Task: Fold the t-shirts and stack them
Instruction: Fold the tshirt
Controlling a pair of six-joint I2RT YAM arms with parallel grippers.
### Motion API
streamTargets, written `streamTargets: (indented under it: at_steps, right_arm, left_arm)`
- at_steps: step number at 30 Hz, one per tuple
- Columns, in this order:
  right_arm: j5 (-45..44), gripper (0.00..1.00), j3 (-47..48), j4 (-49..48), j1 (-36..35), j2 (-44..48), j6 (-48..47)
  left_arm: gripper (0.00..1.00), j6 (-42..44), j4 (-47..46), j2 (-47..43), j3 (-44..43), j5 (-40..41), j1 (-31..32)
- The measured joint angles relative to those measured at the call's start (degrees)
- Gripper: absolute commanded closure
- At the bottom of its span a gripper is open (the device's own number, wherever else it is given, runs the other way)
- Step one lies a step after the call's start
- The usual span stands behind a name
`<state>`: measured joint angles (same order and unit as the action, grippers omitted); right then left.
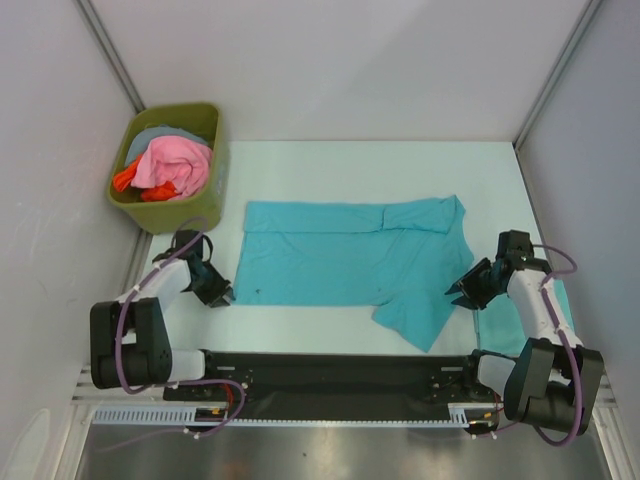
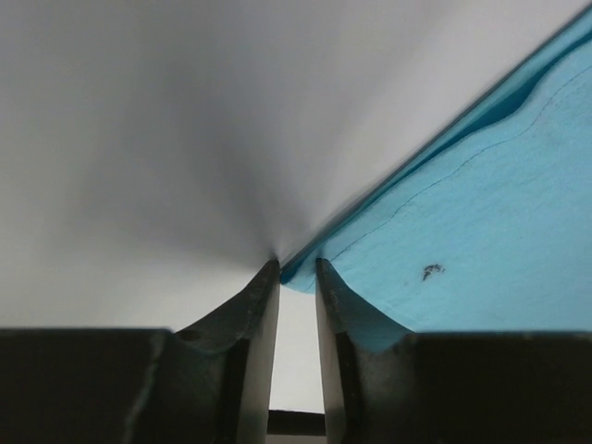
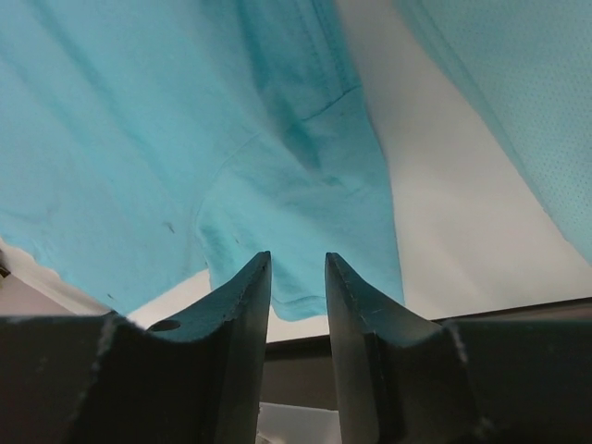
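Mid-frame, t-shirt (image 1: 340, 262) lies flat; left tool (image 1: 222, 296) at its corner, right tool (image 1: 458, 293) beside sleeve, both slightly parted, holding nothing

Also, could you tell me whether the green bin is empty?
No, the olive-green bin holds a heap of pink, orange and pale blue cloth.

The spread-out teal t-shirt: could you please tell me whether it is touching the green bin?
Apart. The top external view shows a strip of bare white table between the t-shirt and the bin.
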<state>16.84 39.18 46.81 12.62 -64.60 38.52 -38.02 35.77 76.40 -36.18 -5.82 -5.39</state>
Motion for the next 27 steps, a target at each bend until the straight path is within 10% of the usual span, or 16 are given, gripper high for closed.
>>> streamTargets:
  at_steps: [7, 27]
  right_arm:
    - [-0.6, 0.60, -5.6, -0.8, 0.0, 1.8, 2.5]
    - [-4.4, 0.63, -7.6, -5.3, -2.0, -5.9, 1.7]
  left_arm:
    - [0.99, 0.2, -1.1, 1.9, -0.9, -0.8, -0.7]
    - [1.00, 1.2, -1.2, 3.3, -1.6, -3.2, -2.1]
